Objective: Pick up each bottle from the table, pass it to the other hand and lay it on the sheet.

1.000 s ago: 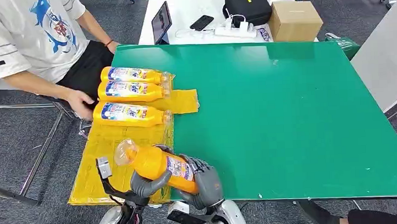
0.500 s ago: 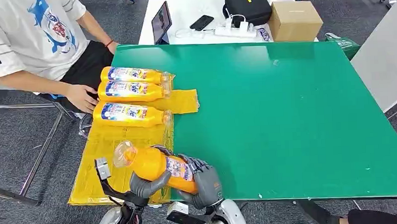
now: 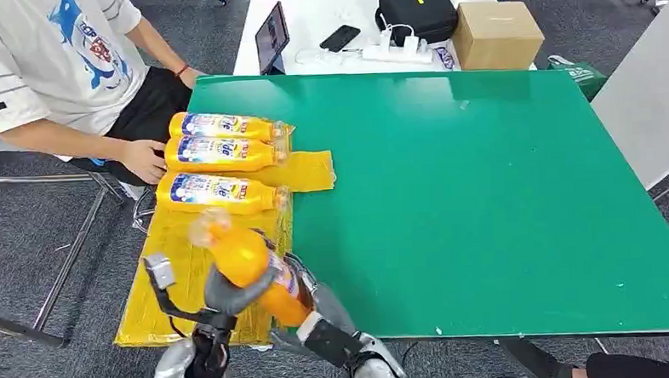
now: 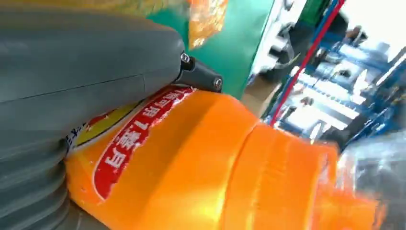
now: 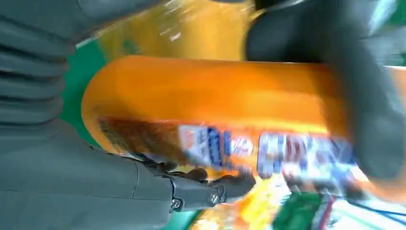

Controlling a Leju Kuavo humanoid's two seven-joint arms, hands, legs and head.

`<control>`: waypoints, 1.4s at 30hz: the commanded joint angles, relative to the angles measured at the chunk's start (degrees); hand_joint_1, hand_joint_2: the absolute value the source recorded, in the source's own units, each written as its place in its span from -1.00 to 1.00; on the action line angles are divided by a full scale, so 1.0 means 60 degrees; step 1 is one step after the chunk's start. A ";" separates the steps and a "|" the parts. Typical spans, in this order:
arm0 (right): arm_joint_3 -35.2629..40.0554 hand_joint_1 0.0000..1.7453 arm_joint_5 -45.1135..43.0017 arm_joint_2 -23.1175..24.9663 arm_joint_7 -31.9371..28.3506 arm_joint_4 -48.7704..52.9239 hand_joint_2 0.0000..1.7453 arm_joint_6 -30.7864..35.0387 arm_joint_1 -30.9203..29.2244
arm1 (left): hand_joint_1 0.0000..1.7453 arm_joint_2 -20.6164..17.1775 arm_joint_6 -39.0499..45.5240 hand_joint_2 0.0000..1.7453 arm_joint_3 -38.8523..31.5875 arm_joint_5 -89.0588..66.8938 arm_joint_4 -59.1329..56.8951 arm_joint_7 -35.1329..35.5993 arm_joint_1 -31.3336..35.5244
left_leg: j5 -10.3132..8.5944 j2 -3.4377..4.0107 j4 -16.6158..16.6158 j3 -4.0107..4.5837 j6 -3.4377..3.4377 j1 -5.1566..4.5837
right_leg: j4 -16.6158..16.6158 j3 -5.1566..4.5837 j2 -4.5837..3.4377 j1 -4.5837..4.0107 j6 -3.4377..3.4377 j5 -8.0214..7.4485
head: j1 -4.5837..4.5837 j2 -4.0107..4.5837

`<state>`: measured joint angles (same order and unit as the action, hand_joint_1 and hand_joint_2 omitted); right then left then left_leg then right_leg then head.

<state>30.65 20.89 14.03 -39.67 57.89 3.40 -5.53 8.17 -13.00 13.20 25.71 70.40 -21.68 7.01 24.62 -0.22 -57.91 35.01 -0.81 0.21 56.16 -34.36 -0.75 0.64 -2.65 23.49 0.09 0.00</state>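
Left hand (image 3: 233, 289) alone grips the orange plastic bottle (image 3: 247, 263) at lower left, mid-handover above the yellow plastic sheet (image 3: 169, 273); three labelled orange bottles (image 3: 219, 151) lie on it already, w/ this one left to lay.

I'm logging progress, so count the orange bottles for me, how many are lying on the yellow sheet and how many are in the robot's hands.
Lying on the yellow sheet: 3 orange bottles
Held in the hands: 1 orange bottle
Total: 4
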 commanded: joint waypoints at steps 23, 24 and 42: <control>-0.3564 -1.00 -0.5049 0.0317 0.0042 0.6041 1.00 0.0431 0.1920 | 1.00 -0.1597 0.4882 1.00 -0.0778 -1.0751 0.2025 -0.0592 -0.0340 | 0.0021 0.0008 0.0005 -0.0045 0.0008 0.0007 | -0.0007 0.0049 0.0003 -0.0011 0.0017 0.0016 | -0.0004 0.0000; -0.3723 -1.00 -0.5170 0.0353 0.0068 0.6230 1.00 0.0503 0.1944 | 1.00 -0.1814 0.5270 1.00 -0.0597 -1.1675 0.2062 -0.0474 -0.0454 | 0.0016 -0.0001 0.0004 -0.0033 0.0006 0.0003 | -0.0004 0.0038 0.0009 -0.0006 0.0013 0.0015 | -0.0004 0.0000; -0.3541 -1.00 -0.4788 0.0210 0.0127 0.5901 1.00 0.0718 0.1587 | 1.00 -0.2937 0.5078 1.00 0.0602 -1.4526 0.1272 0.0286 -0.0382 | 0.0036 -0.0008 -0.0003 -0.0074 0.0013 0.0023 | -0.0010 0.0084 0.0032 -0.0028 0.0032 0.0034 | -0.0004 0.0000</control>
<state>9.42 -10.53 15.89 -38.56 95.17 6.75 6.20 -6.25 18.82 12.35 -58.45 83.62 -21.68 0.42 24.63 -0.24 -57.90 35.03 -0.80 0.22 56.16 -34.38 -0.75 0.63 -2.63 23.50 0.07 0.00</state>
